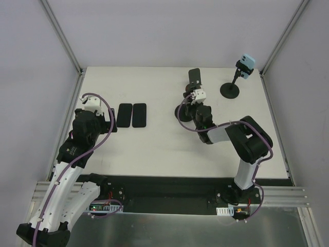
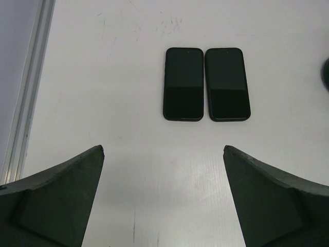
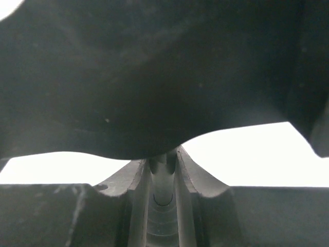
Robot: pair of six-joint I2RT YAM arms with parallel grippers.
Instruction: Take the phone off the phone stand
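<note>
A black phone stand (image 1: 231, 89) with a round base stands at the back right and carries a light blue phone (image 1: 248, 63) at its top. My right gripper (image 1: 194, 89) is left of the stand and shut on a second black phone (image 1: 194, 77) stand. In the right wrist view part of that second stand fills the upper frame as a dark mass, with the fingers (image 3: 187, 172) close together under it. My left gripper (image 2: 163, 149) is open and empty, hovering over the table at the left (image 1: 110, 122).
Two black phones (image 1: 125, 116) (image 1: 139, 115) lie flat side by side on the white table, just right of the left gripper; they also show in the left wrist view (image 2: 183, 84) (image 2: 227, 84). Metal frame posts and walls bound the table (image 1: 164, 149).
</note>
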